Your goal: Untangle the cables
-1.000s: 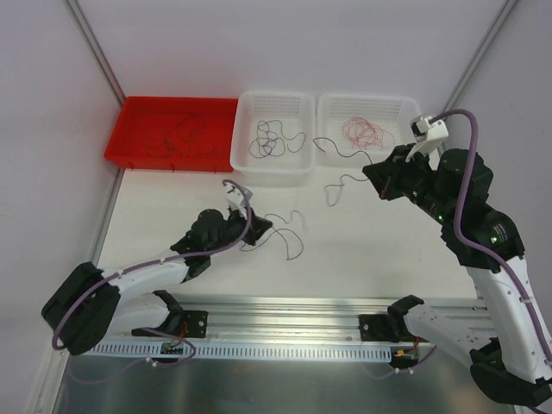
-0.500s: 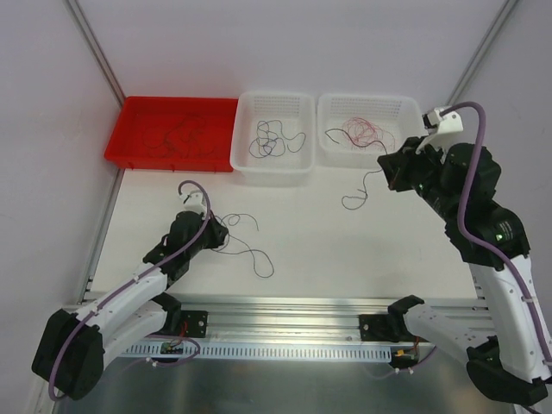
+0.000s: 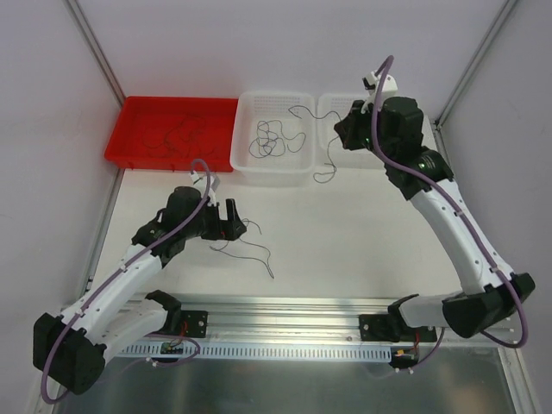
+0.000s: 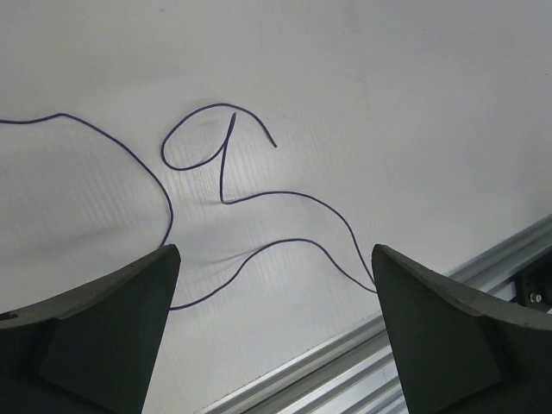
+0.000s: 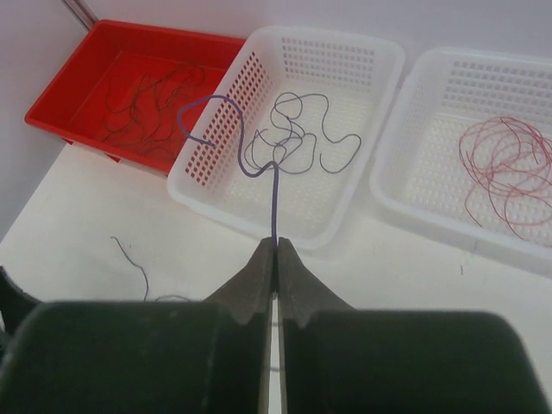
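Two strands are in play, one per arm. The right gripper (image 5: 274, 246) has its jaws pressed together on a dark purple strand (image 5: 274, 194). The strand rises stiffly from the fingertips and curls over into a hook. In the top view this gripper hangs in the air just past the right end of the middle basket (image 5: 319, 34), and the strand's free tail dangles beside the basket's near right corner.

The left gripper (image 4: 274, 259) has its jaws spread wide with nothing between them. It hovers low over the table (image 4: 414, 103), on the near side of the middle basket and toward its left end. A second purple strand (image 4: 224, 172) lies loose on the table below the gap, looping once and trailing off toward the arms' bases.

Black wires (image 5: 302, 138) lie inside the middle basket in a loose knot. The other white basket (image 5: 405, 185), touching its right side, holds red wires (image 5: 509, 164). The red tray (image 5: 60, 95), against its left side, holds more dark strands whose colour I cannot make out.

The two purple strands look parted, so the step in hand seems to be sorting the lifted one into a container. The next move calls for carrying it high enough that the tail clears the middle basket's rim without snagging the black knot. The jaws should part only once the whole curl hangs over the chosen container. The left arm must then come down squarely on the hair-thin strand.
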You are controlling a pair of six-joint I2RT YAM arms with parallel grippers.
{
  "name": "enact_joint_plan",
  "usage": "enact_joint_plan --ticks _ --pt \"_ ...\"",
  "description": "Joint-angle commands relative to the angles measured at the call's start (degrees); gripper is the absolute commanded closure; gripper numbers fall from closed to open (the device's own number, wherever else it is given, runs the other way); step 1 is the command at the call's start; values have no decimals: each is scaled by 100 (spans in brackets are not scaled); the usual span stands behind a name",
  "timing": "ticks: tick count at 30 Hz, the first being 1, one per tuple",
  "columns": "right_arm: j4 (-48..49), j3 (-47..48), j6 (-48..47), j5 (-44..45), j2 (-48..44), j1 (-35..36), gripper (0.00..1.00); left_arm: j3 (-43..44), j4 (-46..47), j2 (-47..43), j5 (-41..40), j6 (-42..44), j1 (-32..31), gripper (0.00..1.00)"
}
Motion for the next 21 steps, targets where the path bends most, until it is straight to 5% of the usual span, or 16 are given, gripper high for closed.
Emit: enact_joint_plan --ticks 1,5,11,17,18,21 --pt "1194 439 129 -171 426 -27 99 719 -1098 -149 -83 419 25 5" --pt "1731 834 296 -232 1146 -27 99 1116 -1608 -167 -233 831 60 1" --pt "2267 1862 682 -381 2675 -27 99 591 -1408 -299 -1620 1114 165 1" --pt "2347 2733 972 -364 4161 -18 98 370 -1127 -299 -1235 674 324 1" --pt "2330 2848 1016 -355 4284 -9 94 344 -1117 -307 -1314 709 324 1" --pt "2217 2867 1096 -408 4619 -18 40 317 -1117 -264 -1613 824 341 1"
